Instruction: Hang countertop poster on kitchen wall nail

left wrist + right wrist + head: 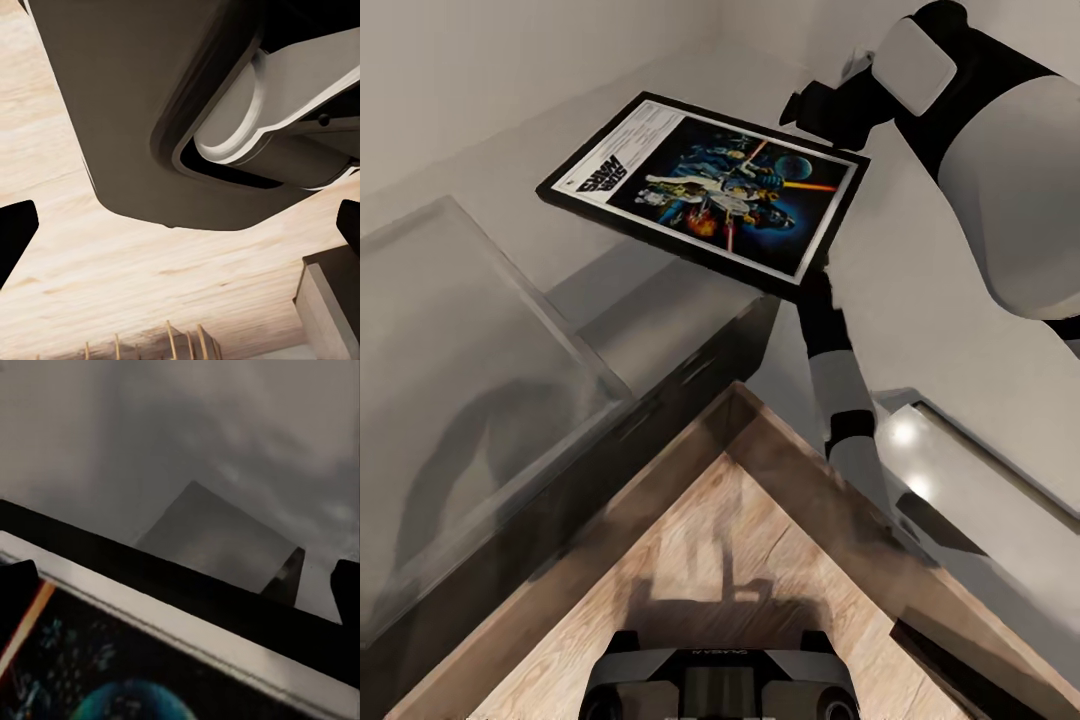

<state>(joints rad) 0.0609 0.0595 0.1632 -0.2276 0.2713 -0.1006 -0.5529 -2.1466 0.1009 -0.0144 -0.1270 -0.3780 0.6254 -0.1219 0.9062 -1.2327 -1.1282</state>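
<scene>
The poster [705,185] hangs tilted in the air above the kitchen countertop [660,325], artwork facing up and white title strip at its left end. My right gripper [838,140] is shut on the frame at the poster's far right corner. In the right wrist view the black frame and white border of the poster [150,660] cross between the dark fingertips [15,592], with grey wall behind. My left gripper [180,225] is open, its fingertips [13,236] wide apart with nothing between them, pointing down at the robot's dark base [150,112] and the wooden floor [112,277].
Dark glossy cabinet fronts [700,375] run below the worktop. A pale translucent surface [460,360] lies at the left and a shiny one [970,470] at the right. Wooden floor [730,560] fills the corner in front of the robot base [720,680]. Plain walls [510,70] stand behind.
</scene>
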